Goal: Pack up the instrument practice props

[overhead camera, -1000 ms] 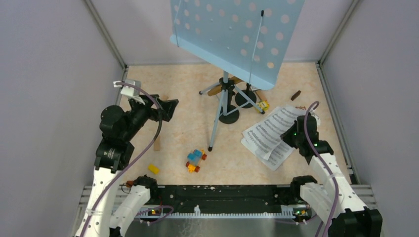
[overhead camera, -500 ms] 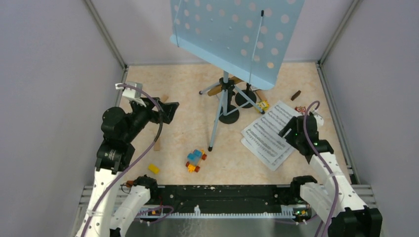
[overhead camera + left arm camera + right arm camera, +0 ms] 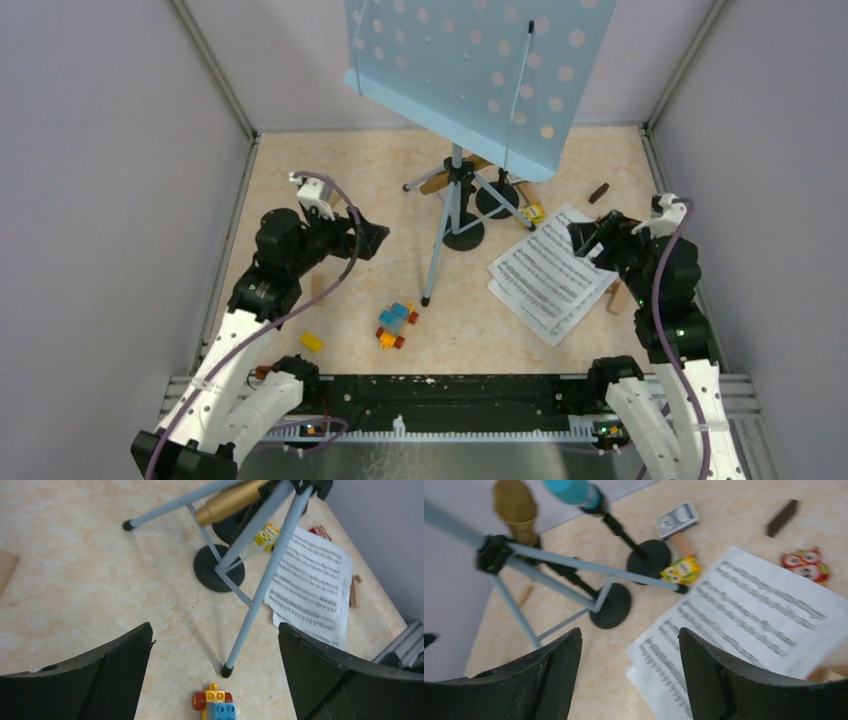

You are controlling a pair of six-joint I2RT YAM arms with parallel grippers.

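Now the left fingers (image 3: 105, 680) hover spread and empty left of the tripod of the music rack (image 3: 470, 90), and the right fingers (image 3: 729, 680), likewise spread and empty, hover above the sheet-music pages (image 3: 545, 280) lying flat just right of it. A brush against a leg could topple the top-heavy rack, and the loose sheets may slide apart. Its panel, cut off above, hides most of the microphones (image 3: 516, 505) in the overhead view.
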